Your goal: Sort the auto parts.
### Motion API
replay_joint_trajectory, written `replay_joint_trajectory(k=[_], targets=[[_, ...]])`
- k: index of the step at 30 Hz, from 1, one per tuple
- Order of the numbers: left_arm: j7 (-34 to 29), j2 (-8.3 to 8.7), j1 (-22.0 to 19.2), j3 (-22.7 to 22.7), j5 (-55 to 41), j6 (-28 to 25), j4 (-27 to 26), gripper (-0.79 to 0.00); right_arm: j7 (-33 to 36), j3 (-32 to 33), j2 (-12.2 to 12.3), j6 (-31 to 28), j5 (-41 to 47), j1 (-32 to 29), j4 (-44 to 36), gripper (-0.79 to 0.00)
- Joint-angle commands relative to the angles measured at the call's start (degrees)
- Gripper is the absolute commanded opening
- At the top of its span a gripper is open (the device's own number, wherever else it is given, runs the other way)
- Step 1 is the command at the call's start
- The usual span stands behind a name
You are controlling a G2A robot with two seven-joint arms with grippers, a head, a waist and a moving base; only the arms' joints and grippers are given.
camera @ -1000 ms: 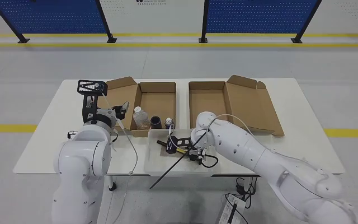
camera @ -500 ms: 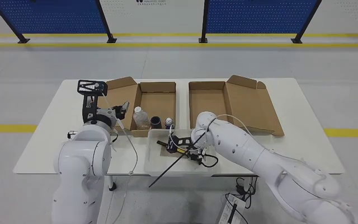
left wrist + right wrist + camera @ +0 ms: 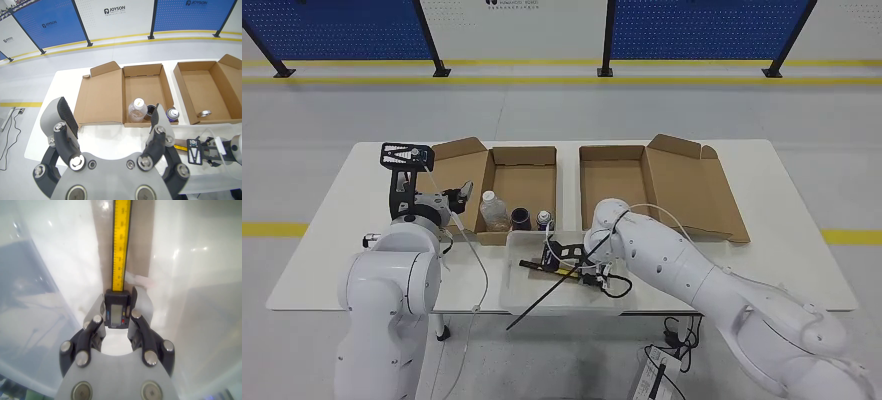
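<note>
Slippage is the main risk. The right gripper (image 3: 118, 298) is clamped on the caliper (image 3: 118, 256) only at its display head, low inside the clear bin (image 3: 47, 262), and the long yellow beam runs out ahead unsupported. Lifted from that end, the beam may sag, twist in the grip, or catch the bin wall. I judge that so narrow a hold on smooth plastic leaves little margin.

On a swing toward the boxes, the beam could strike the bottle (image 3: 137, 111) or spray can (image 3: 172, 113) standing in the left box (image 3: 145, 85). It could also miss the right box (image 3: 200, 85), where a metal ring (image 3: 204, 114) lies.

The left gripper (image 3: 110, 106) hangs wide apart above the table (image 3: 105, 140), near the left box's flap, holding nothing.
</note>
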Motion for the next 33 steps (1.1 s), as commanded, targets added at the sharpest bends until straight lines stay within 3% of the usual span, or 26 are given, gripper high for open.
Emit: replay_joint_trajectory(k=[1, 11, 23, 33], targets=[[0.0, 0.00, 0.0, 0.0, 0.0, 0.0, 0.0, 0.000, -0.1, 0.4, 0.1, -0.3, 0.2, 0.1, -0.1, -0.785], [0.0, 0.00, 0.0, 0.0, 0.0, 0.0, 0.0, 0.000, -1.8, 2.8, 1.9, -2.9, 2.7, 0.5, -3.2, -0.785], [0.0, 0.00, 0.0, 0.0, 0.0, 0.0, 0.0, 0.000, -1.8, 4.4, 7.4, -2.9, 5.9, 0.6, -12.1, -0.785], [0.0, 0.00, 0.0, 0.0, 0.0, 0.0, 0.0, 0.000, -2.5, 6.6, 10.6, -3.6, 7.9, -1.0, -16.4, -0.785]])
